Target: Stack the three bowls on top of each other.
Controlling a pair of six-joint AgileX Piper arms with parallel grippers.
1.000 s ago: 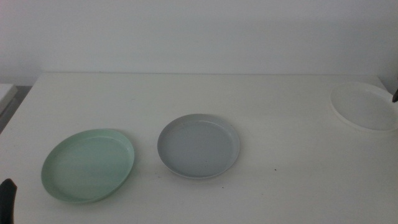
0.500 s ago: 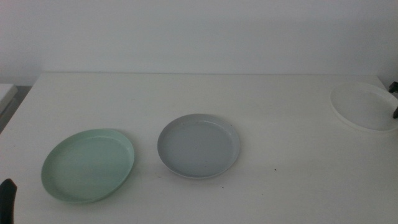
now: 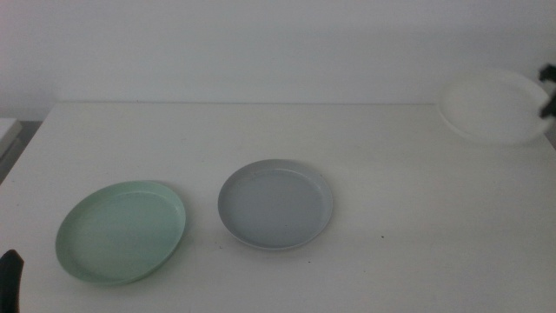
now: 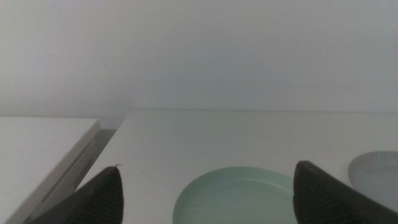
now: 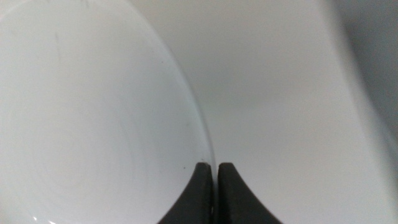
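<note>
The mint green bowl (image 3: 122, 230) lies at the table's front left. The grey bowl (image 3: 275, 204) lies just right of it, apart from it. My right gripper (image 3: 547, 91) is at the far right edge, shut on the rim of the white bowl (image 3: 491, 106), and holds it lifted and tilted above the table's back right corner. In the right wrist view the shut gripper (image 5: 215, 169) pinches the white bowl (image 5: 93, 124) at its rim. My left gripper (image 4: 206, 167) is open and empty. It waits at the front left (image 3: 9, 278), just short of the green bowl (image 4: 239, 196), with the grey bowl (image 4: 376, 171) beyond.
The white table (image 3: 287, 130) ends at a pale wall behind. A second white surface (image 3: 9, 130) stands off the table's left edge, across a narrow gap, and it also shows in the left wrist view (image 4: 43, 149).
The white bowl has risen off the table at the far right and moved up and slightly left, held by my right gripper. The left arm and the other two bowls have not moved.
</note>
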